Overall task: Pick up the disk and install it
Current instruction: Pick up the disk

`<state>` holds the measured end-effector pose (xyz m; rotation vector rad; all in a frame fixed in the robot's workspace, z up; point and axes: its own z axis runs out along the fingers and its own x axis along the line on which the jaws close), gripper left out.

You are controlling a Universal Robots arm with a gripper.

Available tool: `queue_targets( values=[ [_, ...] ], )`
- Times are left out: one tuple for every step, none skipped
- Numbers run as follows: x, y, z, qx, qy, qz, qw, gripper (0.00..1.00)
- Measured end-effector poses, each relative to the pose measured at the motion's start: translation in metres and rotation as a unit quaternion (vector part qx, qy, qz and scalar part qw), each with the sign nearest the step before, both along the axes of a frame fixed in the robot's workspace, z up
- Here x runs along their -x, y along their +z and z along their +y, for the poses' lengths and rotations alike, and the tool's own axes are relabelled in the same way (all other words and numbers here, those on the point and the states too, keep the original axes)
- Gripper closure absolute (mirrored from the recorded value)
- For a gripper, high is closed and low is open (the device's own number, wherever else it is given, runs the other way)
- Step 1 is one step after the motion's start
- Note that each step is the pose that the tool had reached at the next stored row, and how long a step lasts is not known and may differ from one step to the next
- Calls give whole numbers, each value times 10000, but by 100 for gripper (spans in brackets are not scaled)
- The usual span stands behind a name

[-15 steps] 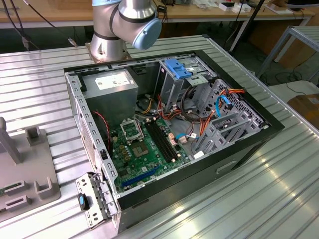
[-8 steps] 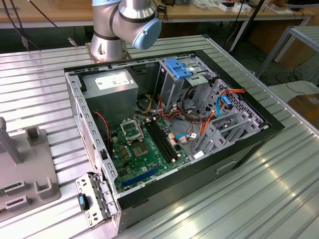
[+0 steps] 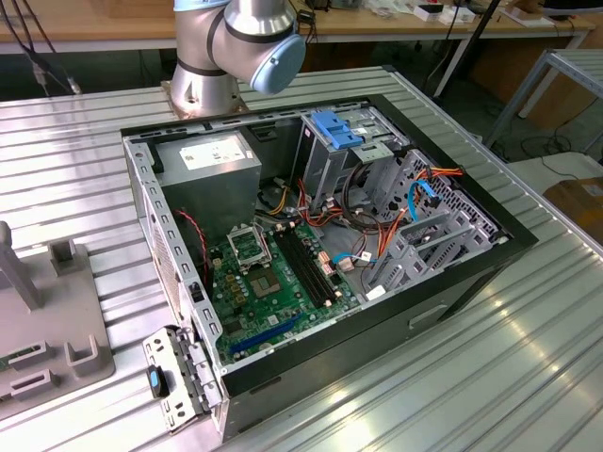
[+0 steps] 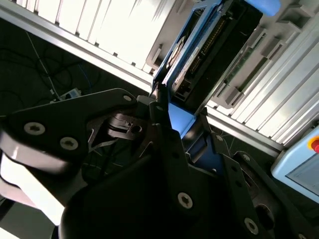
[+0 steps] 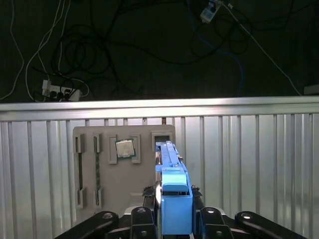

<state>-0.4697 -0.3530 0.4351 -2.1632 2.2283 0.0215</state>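
The disk [image 5: 168,152] stands edge-on in the first wrist view, a thin grey drive with a blue plastic rail frame [image 5: 175,201] at the end nearest the camera. My gripper [image 5: 173,195] is shut on the disk, with black fingers [image 5: 148,193] on either side of the blue frame. In the second wrist view the disk [image 4: 192,47] sticks out past the black fingers [image 4: 158,107] of the gripper [image 4: 172,117], and its connector edge shows. It hangs above the ribbed metal table, over a grey holder plate [image 5: 89,169].
An open computer case [image 3: 471,273] lies on the ribbed table, with motherboard [image 3: 273,273], grey power supply [image 3: 209,168] and a drive cage with blue top [image 3: 334,130]. The arm's base [image 3: 212,66] stands behind it. The holder plate [image 3: 52,330] carries a chip [image 5: 124,148].
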Motion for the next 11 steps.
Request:
queue_targets(
  values=[
    [0, 11, 0, 0, 0, 0, 10000, 63],
    [0, 23, 0, 0, 0, 0, 10000, 63],
    [0, 34, 0, 0, 0, 0, 10000, 63],
    [0, 65, 0, 0, 0, 0, 10000, 63],
    [0, 120, 0, 0, 0, 0, 10000, 63],
    [0, 150, 0, 0, 0, -1, 10000, 63],
    [1, 173, 0, 0, 0, -6, 10000, 63],
    [6, 181, 0, 0, 0, -19, 10000, 63],
    [10, 182, 0, 0, 0, -31, 10000, 63],
    [13, 182, 0, -1, 0, -40, 10000, 63],
    [13, 182, 0, -1, 0, -42, 10000, 63]
  ],
)
